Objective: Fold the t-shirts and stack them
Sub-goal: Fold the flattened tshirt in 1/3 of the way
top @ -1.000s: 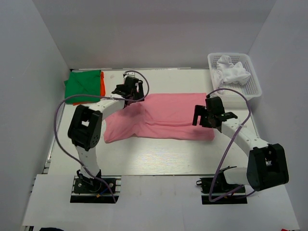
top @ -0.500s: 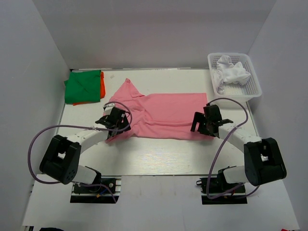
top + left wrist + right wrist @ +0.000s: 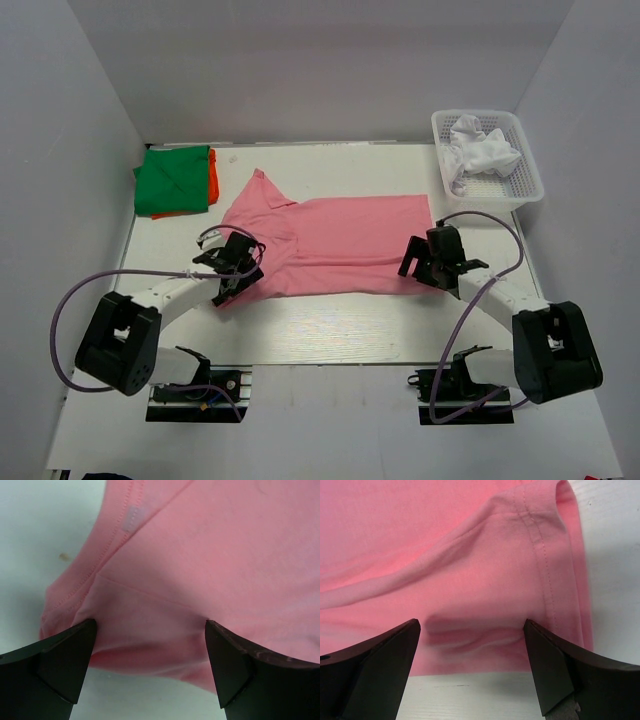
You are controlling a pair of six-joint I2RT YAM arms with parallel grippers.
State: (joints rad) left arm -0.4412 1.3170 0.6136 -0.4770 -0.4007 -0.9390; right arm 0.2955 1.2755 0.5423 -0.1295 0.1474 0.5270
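Observation:
The pink t-shirt (image 3: 330,245) lies spread across the middle of the table, a sleeve pointing to the far left. My left gripper (image 3: 236,270) is low over its near left corner, jaws wide open. In the left wrist view the pink t-shirt (image 3: 200,555) fills the frame and its near edge sits between the left gripper's (image 3: 150,665) black fingers. My right gripper (image 3: 428,262) is open over the near right corner. In the right wrist view the pink t-shirt's (image 3: 445,555) hemmed corner lies between the right gripper's (image 3: 470,667) fingers. Green (image 3: 172,180) and orange (image 3: 213,175) t-shirts lie folded at the far left.
A white mesh basket (image 3: 525,170) at the far right holds a crumpled white t-shirt (image 3: 480,148). Grey walls close in the table on three sides. Purple cables loop from both arms.
My left arm has swung from the shirt's far left side to its near left corner, leaving the sleeve laid out flat. My right gripper has dropped slightly toward the near right corner. Both stayed open.

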